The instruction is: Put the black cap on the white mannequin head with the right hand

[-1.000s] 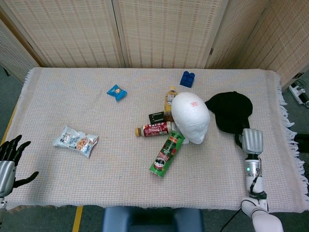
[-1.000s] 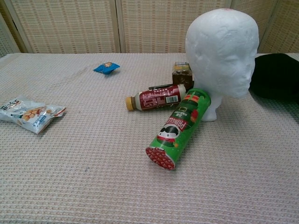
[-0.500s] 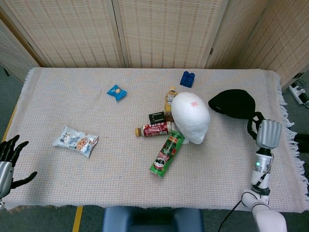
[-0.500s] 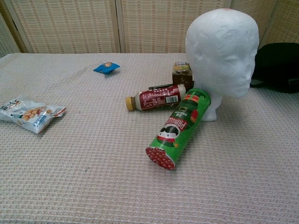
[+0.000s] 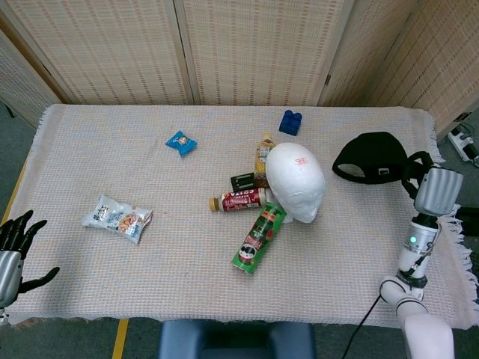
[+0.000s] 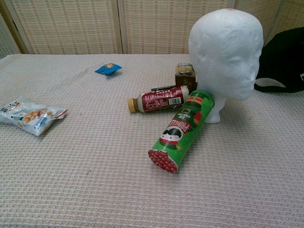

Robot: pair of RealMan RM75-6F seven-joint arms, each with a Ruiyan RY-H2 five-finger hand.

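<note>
Black cap (image 5: 372, 157) lifted off the counter (image 5: 112, 149), gripped by right hand (image 5: 437, 190), right of white mannequin head (image 5: 296, 182), left hand (image 5: 13, 250) idle, fingers apart, bottom-left corner.

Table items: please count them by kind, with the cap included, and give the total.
Bottles: 2, red one lying, yellow one behind the head
Snack packets: 2, white and blue
Chip cans: 1, green
Mannequin heads: 1
Caps: 1, black, held by the right hand
Toy blocks: 1, blue
Small dark box: 1
Total: 9
</note>
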